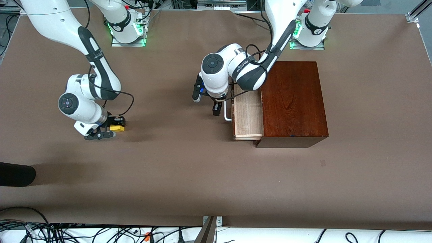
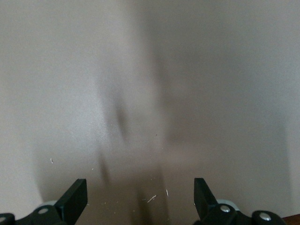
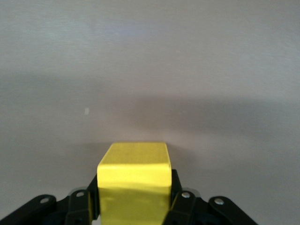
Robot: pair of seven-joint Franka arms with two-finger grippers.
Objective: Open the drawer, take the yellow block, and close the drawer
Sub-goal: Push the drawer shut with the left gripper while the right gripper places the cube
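The yellow block (image 1: 117, 128) sits between the fingers of the right gripper (image 1: 108, 130), low over the tabletop (image 1: 189, 175) toward the right arm's end, well apart from the wooden box (image 1: 293, 101); in the right wrist view the fingers (image 3: 79, 206) are on both sides of the yellow block (image 3: 134, 180), opening to release it. The drawer (image 1: 248, 114) is pulled out of the box, its pale tray empty as far as I can see. The left gripper (image 1: 216, 105) hangs just beside the white handle (image 1: 226, 113), with its fingers (image 2: 75, 197) spread wide and holding nothing — only bare tabletop shows between them. I judge the step in hand is closing the drawer. To do it well, the left gripper should push flat on the drawer front or the handle, straight along the slide direction and slowly, so the box does not shift — while the right arm releases the block and moves away.
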